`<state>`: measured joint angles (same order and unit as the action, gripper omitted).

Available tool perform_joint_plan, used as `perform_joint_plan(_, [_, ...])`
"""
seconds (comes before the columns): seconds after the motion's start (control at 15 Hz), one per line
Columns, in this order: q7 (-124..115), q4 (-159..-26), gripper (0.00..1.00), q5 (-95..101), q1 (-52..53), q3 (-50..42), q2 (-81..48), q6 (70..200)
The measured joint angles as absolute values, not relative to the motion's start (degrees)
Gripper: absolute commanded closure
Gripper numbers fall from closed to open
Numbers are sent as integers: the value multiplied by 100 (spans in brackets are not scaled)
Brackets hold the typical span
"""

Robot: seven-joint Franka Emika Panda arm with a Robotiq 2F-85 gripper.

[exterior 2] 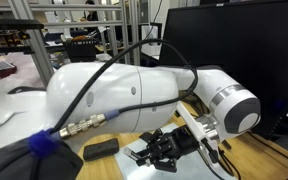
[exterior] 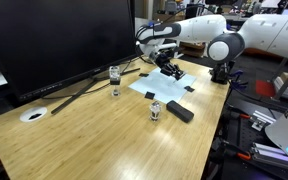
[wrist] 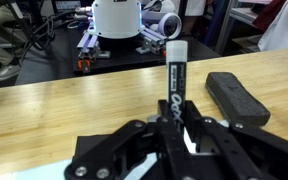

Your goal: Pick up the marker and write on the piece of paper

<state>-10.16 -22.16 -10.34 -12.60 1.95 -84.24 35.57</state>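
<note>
My gripper point(wrist: 174, 135) is shut on a black marker point(wrist: 175, 80) with a white cap end and white lettering; the marker stands up out of the jaws in the wrist view. In an exterior view the gripper point(exterior: 170, 70) hangs low over the pale bluish-white piece of paper point(exterior: 164, 88), which lies flat on the wooden table with small black patches along its edges. The marker tip and whether it touches the paper are hidden. In the other exterior view the gripper point(exterior 2: 164, 148) shows below the big white arm; the paper shows under it there.
A black block point(exterior: 180, 111) lies on the table point(exterior: 104, 140) near the paper and also shows in the wrist view point(wrist: 238, 97). Two small glass jars point(exterior: 115, 78) point(exterior: 155, 110) stand nearby. A white round disc point(exterior: 33, 115) lies far off. A large dark monitor point(exterior: 54, 40) stands behind.
</note>
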Motion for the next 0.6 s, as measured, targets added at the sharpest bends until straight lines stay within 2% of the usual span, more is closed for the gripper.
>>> perform_joint_plan(0.6, [-875, -2363, 95, -1031, -1243, 183, -8487, 3542])
